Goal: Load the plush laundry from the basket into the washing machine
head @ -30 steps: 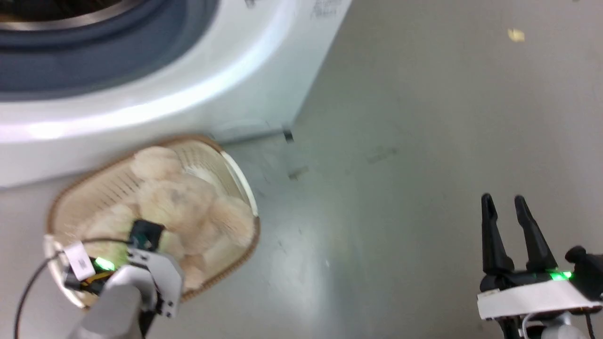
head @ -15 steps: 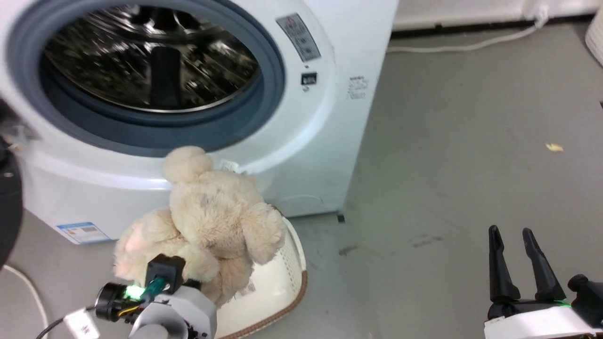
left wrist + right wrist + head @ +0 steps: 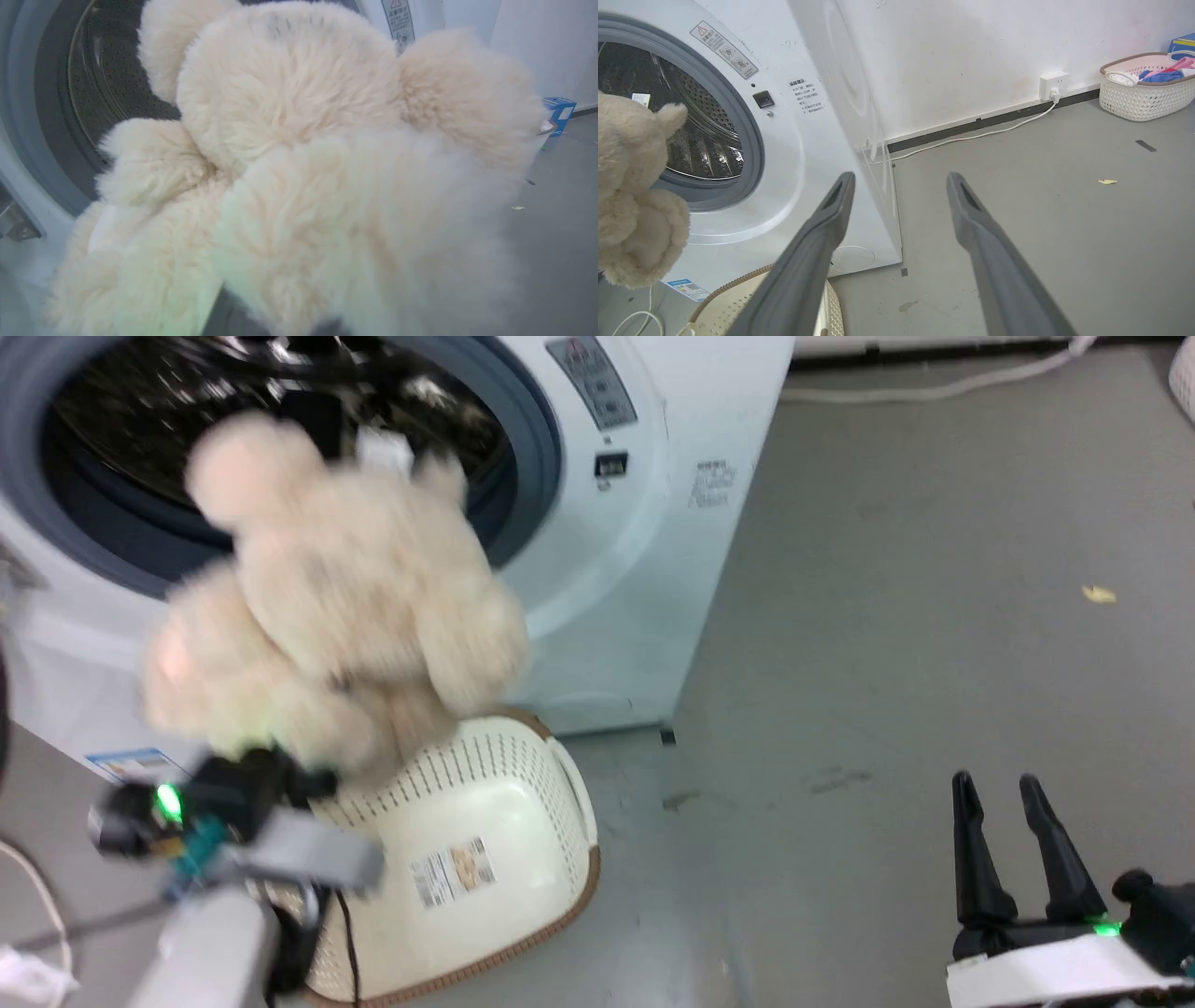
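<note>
The plush laundry (image 3: 336,607), a shaggy cream bear, hangs in the air in front of the washing machine (image 3: 644,560), level with its open drum (image 3: 112,439). My left gripper (image 3: 285,777) is shut on the plush's lower end, its fingers buried in fur. In the left wrist view the plush (image 3: 299,177) covers the fingers, with the drum (image 3: 93,102) behind it. The basket (image 3: 569,793) lies empty on the floor below, its label showing. My right gripper (image 3: 994,784) stands open at the lower right, holding nothing; its fingers (image 3: 817,242) spread wide.
A second basket (image 3: 1143,93) with coloured clothes stands by the far wall. A wall socket (image 3: 1052,80) feeds a white cable along the skirting. A blue box (image 3: 558,114) sits on the floor right of the washer. A white cable (image 3: 37,915) lies at lower left.
My left gripper has lifted the plush out of the basket up to the drum opening. The head camera tilted up, bringing the drum into view. The right gripper stayed open.
</note>
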You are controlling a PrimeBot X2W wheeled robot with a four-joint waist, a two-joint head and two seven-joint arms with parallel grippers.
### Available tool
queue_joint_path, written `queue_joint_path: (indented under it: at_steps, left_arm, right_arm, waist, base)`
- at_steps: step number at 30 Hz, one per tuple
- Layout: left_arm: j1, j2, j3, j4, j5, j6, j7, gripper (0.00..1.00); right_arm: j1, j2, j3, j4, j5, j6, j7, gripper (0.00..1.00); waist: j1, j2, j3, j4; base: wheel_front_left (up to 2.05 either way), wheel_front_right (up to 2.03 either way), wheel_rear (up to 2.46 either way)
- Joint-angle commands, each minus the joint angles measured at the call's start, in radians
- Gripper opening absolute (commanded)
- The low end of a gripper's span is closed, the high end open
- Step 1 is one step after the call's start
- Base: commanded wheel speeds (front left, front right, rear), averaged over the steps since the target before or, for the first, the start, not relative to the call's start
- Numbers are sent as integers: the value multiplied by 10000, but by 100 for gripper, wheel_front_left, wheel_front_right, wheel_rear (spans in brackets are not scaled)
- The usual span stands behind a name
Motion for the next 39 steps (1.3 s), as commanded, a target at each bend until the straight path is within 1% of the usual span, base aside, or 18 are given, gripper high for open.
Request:
queue_joint_path:
  at_steps: [1, 3, 4, 5, 8, 9, 10, 11, 14, 15, 16, 20, 25, 30, 35, 39]
  left_arm:
    - [-789, 231, 211, -189, -30, -111, 21, 0]
    - [-1543, 486, 338, -252, -55, -262, 306, 0]
    - [-1543, 486, 338, -252, -55, -262, 306, 0]
    - [-2385, 783, 413, -262, -18, -423, 720, 0]
    - [-3786, 1231, 478, -186, 86, -676, 1430, 0]
    - [-3786, 1231, 478, -186, 86, -676, 1430, 0]
    - [-4777, 1560, 467, 4, 213, -888, 1910, 0]
    - [-4777, 1560, 467, 4, 213, -888, 1910, 0]
    - [-6294, 2036, 460, 405, 417, -1179, 2566, 0]
    - [-7299, 2302, 407, 785, 540, -1368, 2973, 0]
    - [-7299, 2302, 407, 785, 540, -1368, 2973, 0]
    - [-9110, 2673, 28, 1898, 863, -1693, 3762, 0]
    - [-10947, 2810, -472, 3481, 1174, -1882, 4471, 0]
    - [-12310, 2982, -849, 5036, 1456, -1963, 4801, 0]
    - [-13014, 2874, -1309, 6087, 1502, -2020, 5033, 0]
    - [-13164, 2808, -1619, 6727, 1460, -2042, 5037, 0]
  right_arm:
    - [-279, -2, 63, -94, 125, 8, -44, 100]
    - [-475, -2, 120, -140, 206, 8, -44, 100]
    - [-475, -2, 120, -140, 206, 8, -44, 100]
    - [-666, -2, 172, -170, 310, 8, -44, 100]
    - [-992, -2, 280, -189, 518, 8, -44, 100]
    - [-992, -2, 280, -189, 518, 8, -44, 100]
    - [-1211, -2, 395, -197, 684, 8, -44, 100]
    - [-1211, -2, 395, -197, 684, 8, -44, 100]
    - [-1542, -2, 602, -228, 904, 8, -44, 100]
    - [-1767, -2, 724, -263, 1034, 8, -44, 100]
    - [-1767, -2, 724, -263, 1034, 8, -44, 100]
    - [-2039, -2, 937, -303, 1359, 8, -44, 100]
    - [-2265, -2, 1217, -325, 1632, 8, -44, 100]
    - [-2387, -2, 1462, -394, 1802, 8, -44, 100]
    - [-2380, -2, 1541, -451, 1861, 8, -44, 100]
    - [-2409, -2, 1518, -360, 1838, 8, -44, 100]
  waist:
    - [-1, -1, 809, -331]
    - [-1, -1, 1309, -500]
    - [-1, -1, 1309, -500]
    - [-1, -1, 1823, -689]
    - [-1, -1, 2582, -1000]
    - [-1, -1, 2582, -1000]
    - [-1, -1, 3092, -1230]
    - [-1, -1, 3092, -1230]
    - [-1, -1, 3847, -1586]
    - [-1, -1, 4312, -1791]
    - [-1, -1, 4312, -1791]
    - [-1, -1, 5027, -2111]
    - [-1, -1, 5588, -2383]
    - [-1, -1, 5872, -2622]
    - [-1, -1, 5989, -2633]
    - [-1, -1, 5967, -2523]
  base:
    - [0, 0, 0]
    - [0, 0, 0]
    - [0, 0, 0]
    - [0, 0, 0]
    - [0, 0, 0]
    - [0, 0, 0]
    - [0, 0, 0]
    - [0, 0, 0]
    - [0, 0, 0]
    - [0, 0, 0]
    - [0, 0, 0]
    - [0, 0, 0]
    - [0, 0, 0]
    - [0, 0, 0]
    - [0, 0, 0]
    - [0, 0, 0]
